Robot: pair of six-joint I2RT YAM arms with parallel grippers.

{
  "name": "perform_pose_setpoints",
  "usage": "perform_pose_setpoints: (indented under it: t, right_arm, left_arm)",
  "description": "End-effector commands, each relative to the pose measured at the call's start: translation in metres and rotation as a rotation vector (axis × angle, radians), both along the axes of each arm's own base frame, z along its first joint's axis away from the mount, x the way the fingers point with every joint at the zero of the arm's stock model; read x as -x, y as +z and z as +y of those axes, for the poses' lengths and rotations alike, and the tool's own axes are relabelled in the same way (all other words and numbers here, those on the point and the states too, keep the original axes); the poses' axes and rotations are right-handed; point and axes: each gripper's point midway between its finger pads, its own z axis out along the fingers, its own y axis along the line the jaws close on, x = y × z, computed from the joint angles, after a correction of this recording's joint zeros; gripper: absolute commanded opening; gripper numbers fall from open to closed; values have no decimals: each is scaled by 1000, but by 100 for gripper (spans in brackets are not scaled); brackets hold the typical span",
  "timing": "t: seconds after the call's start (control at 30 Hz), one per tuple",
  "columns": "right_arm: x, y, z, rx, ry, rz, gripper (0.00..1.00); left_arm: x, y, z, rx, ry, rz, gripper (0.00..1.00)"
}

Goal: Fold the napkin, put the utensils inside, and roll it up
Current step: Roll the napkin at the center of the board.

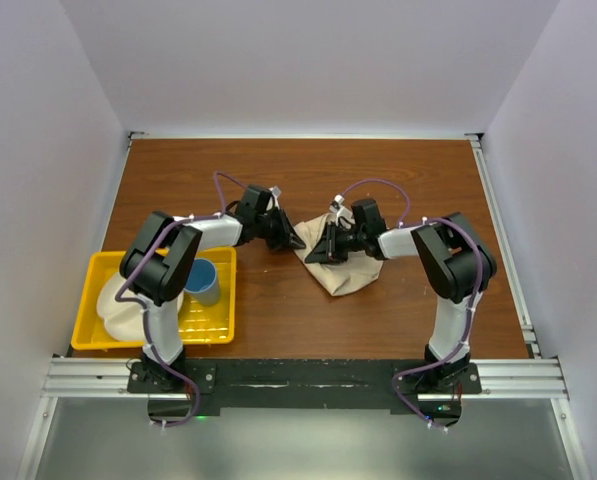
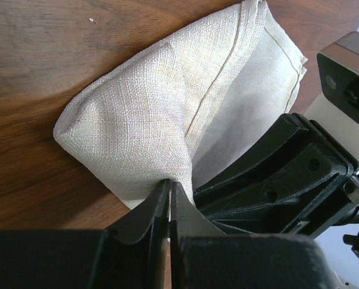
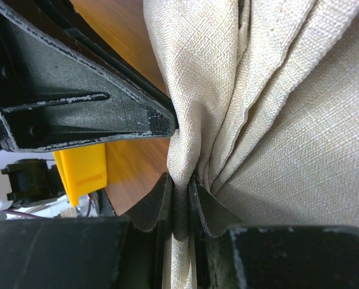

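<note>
Overhead view: two robot arms meet at the middle of the bench (image 1: 278,170), over the napkin (image 1: 346,272), a beige cloth lying bunched, not flat. Left jaws are pinched tight on one corner of the napkin. Right jaws are clamped on a gathered fold close by. Yellow tray (image 1: 108,262) w/ blue cup (image 1: 204,280) sits near left. No knife visible. Step, prob.: the fold, cloth gripped at two close spots on its left edge. Next move likely needs right jaws letting go & regripping the cloth elsewhere while left stays, before laying one edge squarely over the other.
</note>
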Motion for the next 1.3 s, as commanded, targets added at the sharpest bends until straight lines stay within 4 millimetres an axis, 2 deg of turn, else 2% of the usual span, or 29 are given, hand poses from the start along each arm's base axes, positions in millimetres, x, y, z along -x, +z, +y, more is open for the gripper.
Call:
perform_pose_setpoints:
  t: [0.0,0.07,0.1,0.17,0.3,0.37,0.4,0.5,0.53,0.6,0.63,0.7,0.8,0.83,0.87,0.93,0.97,1.03,1.07,1.13,1.17,1.2,1.23,1.27]
  right_arm:
    - [32,-38,-36,279,31,101,16]
    - [33,-36,-44,339,41,96,26]
    - [25,-25,-44,345,38,62,31]
    - [26,-19,-51,393,50,50,41]
    - [18,9,-56,422,37,-7,50]
    - [21,14,-63,452,25,-10,53]
    - [21,25,-64,445,16,-33,56]
    - [25,30,-73,475,-6,-50,57]
    - [28,38,-75,471,-13,-65,57]
    - [36,37,-81,482,-24,-69,57]
    - [36,45,-81,467,-37,-95,57]
    - [45,39,-86,472,-46,-83,56]
    - [56,25,-92,481,-69,-52,47]
    - [55,23,-91,469,-90,-57,42]
    - [63,11,-95,480,-96,-33,40]
    - [62,-1,-98,492,-124,-33,39]
    - [67,-14,-102,514,-121,3,36]
    - [67,-20,-106,546,-126,25,31]
    - [66,-16,-106,547,-131,14,29]
    - [61,-3,-111,586,-148,-36,29]
    - [55,13,-112,584,-159,-85,33]
    - [59,17,-118,615,-142,-88,36]
    - [48,33,-117,625,-153,-133,39]
    - [46,40,-117,636,-141,-155,45]
  left_arm:
    - [11,-51,18,-119,5,38,9]
    - [14,-56,20,-123,2,46,8]
    - [15,-57,20,-125,2,50,8]
    - [18,-60,22,-130,1,58,7]
    - [22,-64,22,-132,-7,72,6]
    - [22,-65,22,-129,-10,75,6]
    - [22,-64,21,-124,-11,74,6]
    - [21,-62,20,-119,-14,73,6]
    - [20,-61,19,-118,-14,71,6]
    - [21,-61,19,-118,-16,72,5]
    - [20,-60,19,-115,-14,73,5]
    - [21,-60,18,-114,-17,73,5]
    - [21,-60,17,-114,-19,78,5]
    - [20,-58,17,-111,-21,76,5]
    - [20,-58,16,-108,-21,78,5]
    - [21,-58,16,-107,-22,80,5]
    - [21,-58,16,-107,-23,82,4]
    - [19,-58,15,-106,-23,80,4]
    - [26,-62,19,-126,-25,116,4]
    - [25,-61,18,-126,-30,116,4]
    - [25,-61,18,-126,-29,121,4]
    - [26,-60,18,-125,-29,122,4]
    - [26,-58,17,-120,-31,122,4]
    - [27,-58,17,-121,-31,130,4]
